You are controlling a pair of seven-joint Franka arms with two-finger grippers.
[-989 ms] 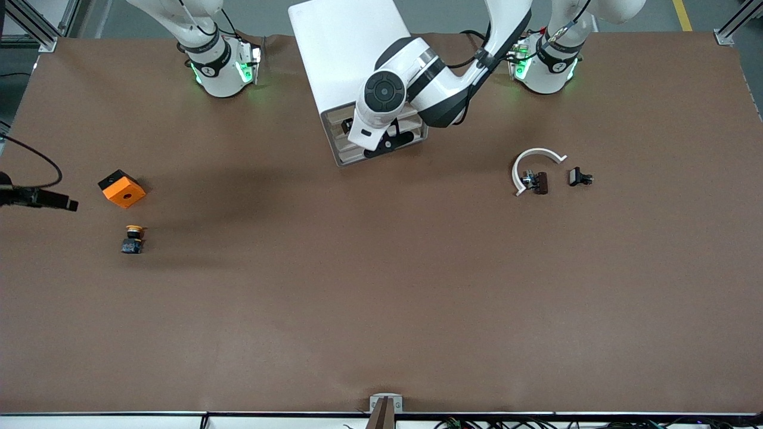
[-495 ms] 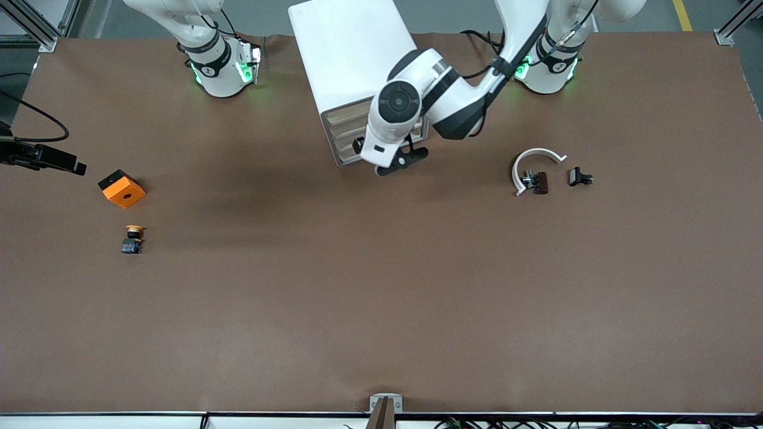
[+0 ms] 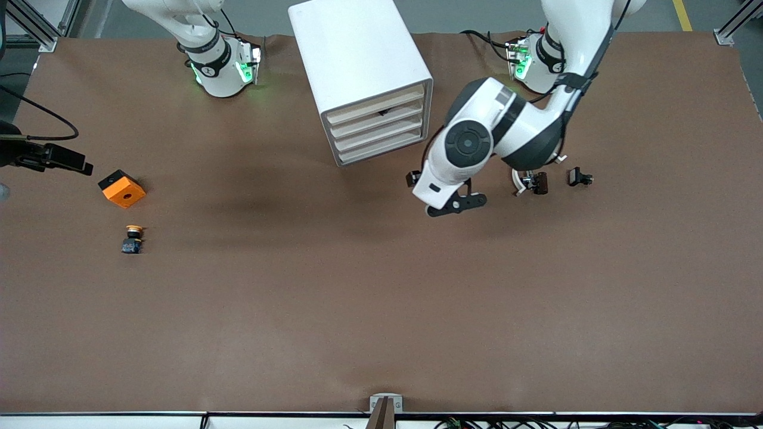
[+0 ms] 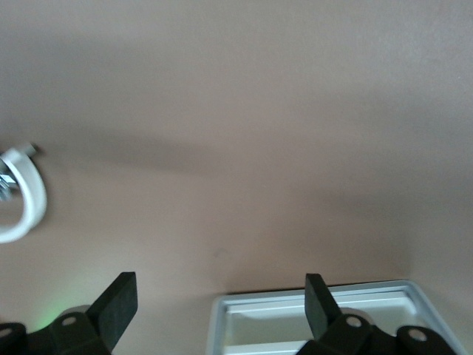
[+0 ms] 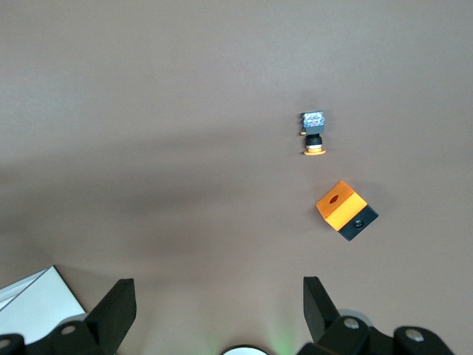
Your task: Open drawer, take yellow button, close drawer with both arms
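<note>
The button (image 3: 133, 238), orange cap on a dark body, lies on the table at the right arm's end, nearer the front camera than the orange block (image 3: 122, 189). It also shows in the right wrist view (image 5: 315, 133). My right gripper (image 3: 65, 161) hangs open and empty at that end of the table; its jaws (image 5: 218, 292) stand wide apart. My left gripper (image 3: 438, 193) is open and empty over bare table between the white drawer cabinet (image 3: 357, 71) and a white ring; its jaws (image 4: 218, 285) stand wide. All the cabinet's drawers (image 3: 378, 128) sit flush.
A white ring (image 3: 517, 179) with a dark part (image 3: 539, 183) lies partly under the left arm, and shows in the left wrist view (image 4: 26, 203). A small black part (image 3: 579, 177) lies beside it. The orange block also shows in the right wrist view (image 5: 346, 211).
The left gripper has left the cabinet's front and swung toward the left arm's end. The drawers still sit flush. The right gripper has shifted a little away from the front camera.
</note>
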